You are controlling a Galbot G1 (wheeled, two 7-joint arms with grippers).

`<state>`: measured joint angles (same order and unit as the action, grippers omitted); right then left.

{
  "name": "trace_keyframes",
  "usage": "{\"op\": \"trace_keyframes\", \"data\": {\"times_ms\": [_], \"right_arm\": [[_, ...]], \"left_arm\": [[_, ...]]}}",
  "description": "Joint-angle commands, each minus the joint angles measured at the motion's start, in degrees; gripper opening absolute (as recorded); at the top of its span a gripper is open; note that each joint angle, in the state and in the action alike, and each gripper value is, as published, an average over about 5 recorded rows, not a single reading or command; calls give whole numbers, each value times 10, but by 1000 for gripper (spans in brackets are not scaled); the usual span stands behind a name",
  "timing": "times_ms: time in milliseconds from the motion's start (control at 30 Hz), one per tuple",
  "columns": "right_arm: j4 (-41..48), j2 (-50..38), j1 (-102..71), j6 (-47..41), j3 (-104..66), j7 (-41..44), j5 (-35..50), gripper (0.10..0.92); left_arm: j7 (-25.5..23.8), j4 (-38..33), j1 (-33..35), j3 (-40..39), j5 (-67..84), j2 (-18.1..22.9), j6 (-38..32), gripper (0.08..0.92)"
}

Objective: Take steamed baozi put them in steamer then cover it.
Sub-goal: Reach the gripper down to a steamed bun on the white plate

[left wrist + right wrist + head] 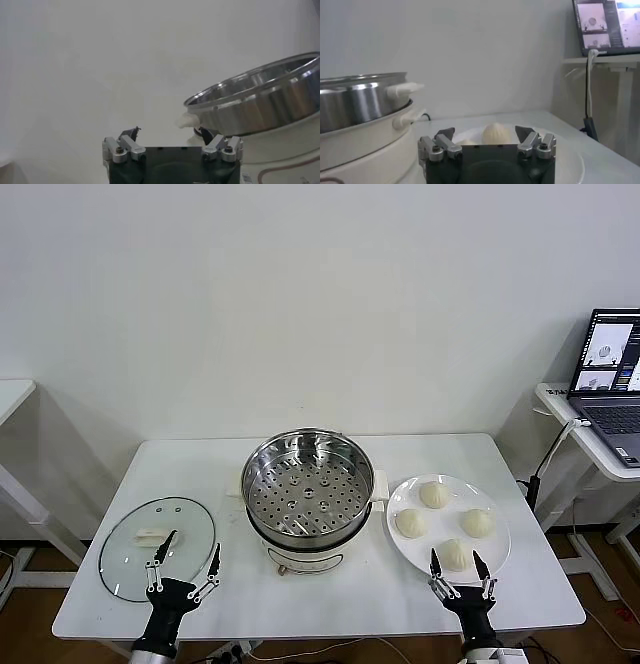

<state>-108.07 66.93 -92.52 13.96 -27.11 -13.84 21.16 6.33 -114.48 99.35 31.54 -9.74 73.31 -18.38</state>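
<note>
Four steamed baozi (447, 524) on a plate (500, 562) beside the steamer (308, 490).

left gripper (169, 131) fingers (131, 133) spread wide, steamer (260, 97) just beyond, white handle (187, 120)

Probably a lab or office: bare white walls, plain white tables (200, 459), a laptop (612, 374) (screen lit) alongside.

The laptop (615, 384) runs off the head view's right edge. In the right wrist view, the gripper body hides most of the plate (570, 155) and lower baozi (494, 135).
</note>
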Motion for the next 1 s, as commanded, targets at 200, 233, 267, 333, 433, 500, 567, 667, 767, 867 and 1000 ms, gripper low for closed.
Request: {"op": "trace_keyframes", "data": {"times_ms": [200,233,267,333,433,500,567,667,767,867,1000], "right_arm": [[113,-120,299,-128,38,-30,112,823],[137,-133,334,-135,57,-26,131,823],[160,-144,367,-141,77,-20,149,823],[205,-165,426,-156,115,2,186,823],[279,-198,512,-173,177,63,225,823],[324,-223,560,-187,218,146,233,823],[363,-254,599,-203,265,269,210,823],[413,-296,664,-215,348,476,130,823],[459,-311,750,-205,429,623,51,823],[502,-308,843,-184,513,728,-18,823],[548,-289,926,-160,583,834,-118,823]], "left_arm": [[1,-27,14,-2,-9,3,-9,823],[1,-27,15,-2,-10,4,-9,823],[1,-28,16,-1,-11,4,-10,823],[2,-29,18,-1,-11,6,-11,823],[2,-32,19,1,-11,8,-12,823],[3,-34,20,1,-12,9,-12,823],[3,-35,21,2,-12,9,-13,823],[3,-38,23,3,-13,10,-13,823],[4,-39,25,4,-14,12,-12,823],[5,-39,26,4,-15,14,-11,823],[6,-40,29,3,-17,18,-11,823]]}}
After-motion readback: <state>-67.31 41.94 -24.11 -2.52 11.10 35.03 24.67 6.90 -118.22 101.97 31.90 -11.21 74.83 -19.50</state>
